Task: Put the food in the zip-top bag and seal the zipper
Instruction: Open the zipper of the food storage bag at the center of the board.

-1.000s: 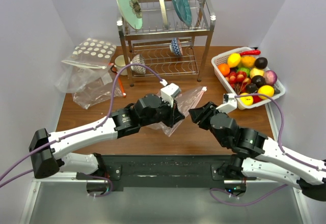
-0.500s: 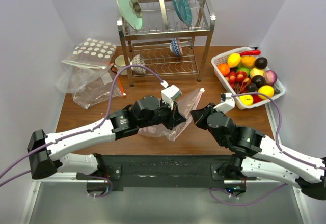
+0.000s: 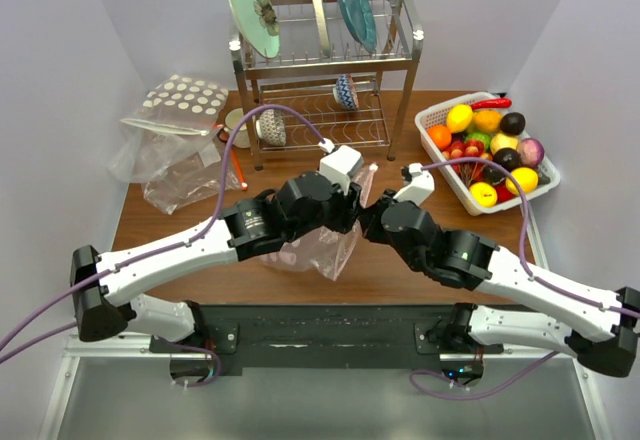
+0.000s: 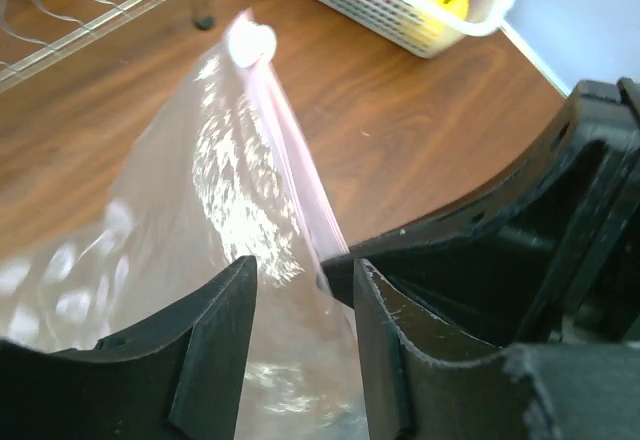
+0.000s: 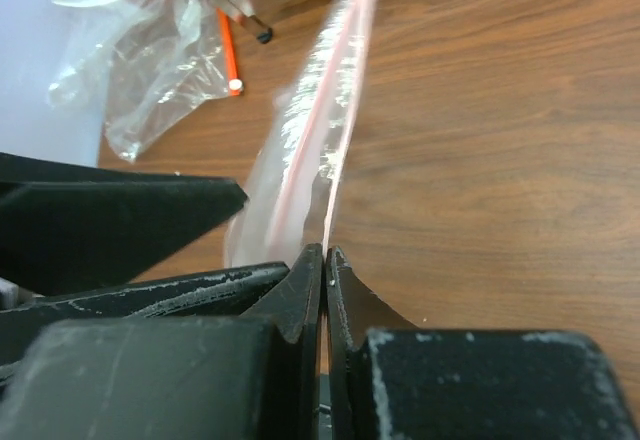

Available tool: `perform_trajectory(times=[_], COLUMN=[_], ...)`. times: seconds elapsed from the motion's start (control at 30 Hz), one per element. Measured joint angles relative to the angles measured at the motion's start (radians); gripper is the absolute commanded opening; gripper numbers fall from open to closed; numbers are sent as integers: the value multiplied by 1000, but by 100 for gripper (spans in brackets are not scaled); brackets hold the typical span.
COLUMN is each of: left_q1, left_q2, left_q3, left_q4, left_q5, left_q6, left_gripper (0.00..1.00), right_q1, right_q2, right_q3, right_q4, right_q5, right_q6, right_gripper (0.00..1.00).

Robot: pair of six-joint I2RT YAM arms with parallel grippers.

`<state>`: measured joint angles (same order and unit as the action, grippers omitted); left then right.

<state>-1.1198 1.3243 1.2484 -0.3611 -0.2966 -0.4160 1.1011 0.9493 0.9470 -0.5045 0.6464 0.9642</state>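
- left arm [image 3: 170, 257] and right arm [image 3: 550, 290]: same build, white tube links with chunky black joints
- purple cable [image 3: 222, 175] loops off each arm up to the wrist
- little white camera box [image 3: 340, 163] on each wrist
- left gripper [image 4: 302, 270] and right gripper [image 5: 325, 252]: matte black wedge fingers, edges scuffed whitish, kinda dusty
- black base plate [image 3: 330, 332] under both arms

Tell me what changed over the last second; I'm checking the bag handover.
The right gripper swung left and shut on the zipper of the zip-top bag; the left gripper opened, releasing it. The food stays in the basket.
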Motion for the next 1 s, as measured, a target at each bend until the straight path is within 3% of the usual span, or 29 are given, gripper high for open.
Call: perform_trajectory(times=[0.3,0.47,0.6,0.83,1.0], left_q1=[-2,-3,-3,-3,-3], left_q2=[68,81,116,127,133], left_q3=[83,103,135,151,258], left_q4=[-87,-122,-143,-190,-297], left_q5=[-100,-94,-71,-59,-93], left_q6=[46,45,43,43,51], left_gripper=[43,28,0,0,0], right_q1=[-5,-2,-3,-2,-2], right_q2=[23,17,14,3,6], right_q3=[29,34,35,35,22], right_q4=[-7,-3,-4,-17,-64], right_q5=[-11,-11,-11,19,99], right_q6=[-49,-58,-61,-60,-40], right_gripper=[0,0,0,0,0])
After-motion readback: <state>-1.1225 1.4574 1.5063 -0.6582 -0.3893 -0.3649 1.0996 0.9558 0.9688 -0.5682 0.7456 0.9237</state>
